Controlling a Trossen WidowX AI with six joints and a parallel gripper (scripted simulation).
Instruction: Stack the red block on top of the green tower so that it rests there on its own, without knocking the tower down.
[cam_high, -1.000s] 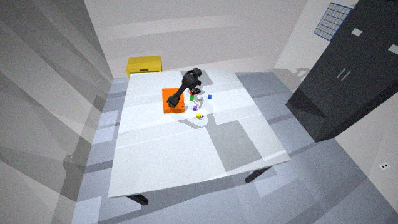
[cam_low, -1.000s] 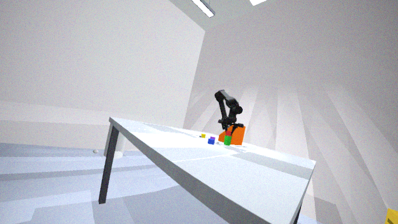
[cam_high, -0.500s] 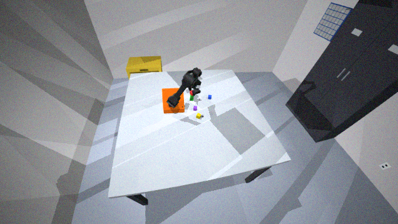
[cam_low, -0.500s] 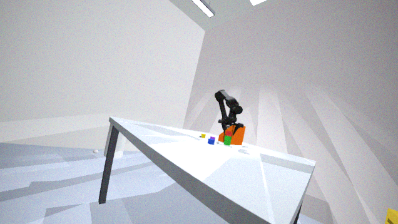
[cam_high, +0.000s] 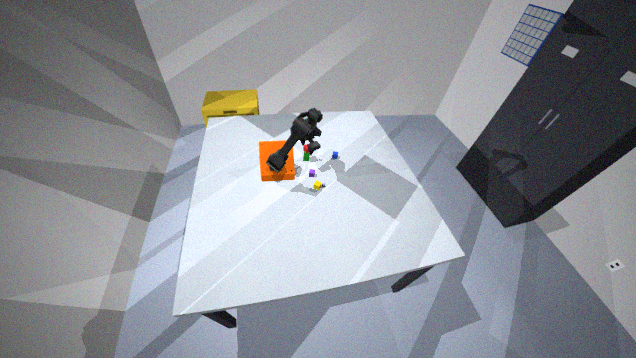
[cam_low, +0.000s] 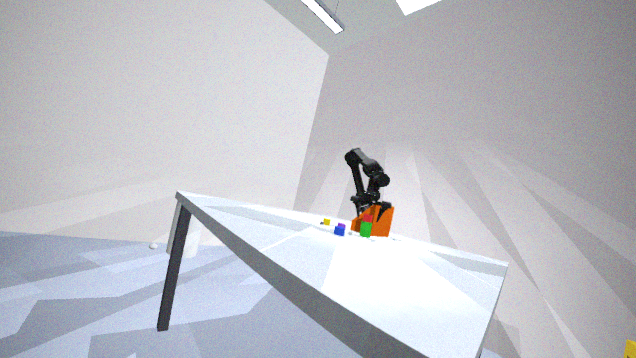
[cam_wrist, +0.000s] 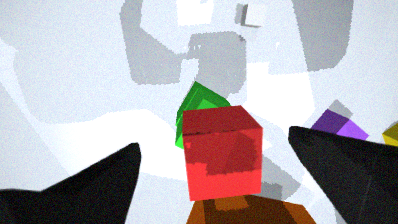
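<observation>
A red block (cam_wrist: 222, 152) sits on top of the green tower (cam_wrist: 197, 112), its faces turned at a clear angle to the green ones below, but it appears to rest there on its own weight. From the side, red (cam_low: 367, 218) stands directly above green (cam_low: 365, 229), and the stack looks upright.

The tool (cam_wrist: 215, 165) hangs just above and around the red block with its two dark fingers spread wide apart, a clear gap on each side, so nothing is gripped. That spacing looks meant to let the block settle without being dragged or nudged. The safest next move is probably straight up, since a sideways drift could clip the stack.

Nearby on the white worktop (cam_high: 300, 240) lie a purple cube (cam_wrist: 339, 126), a yellow cube (cam_high: 317, 185) and a blue cube (cam_high: 335, 155), all apart from the tower. An orange block (cam_high: 272, 157) stands just beside the stack. Beyond the worktop sit a yellow box (cam_high: 230, 104) and a dark cabinet (cam_high: 560, 115).
</observation>
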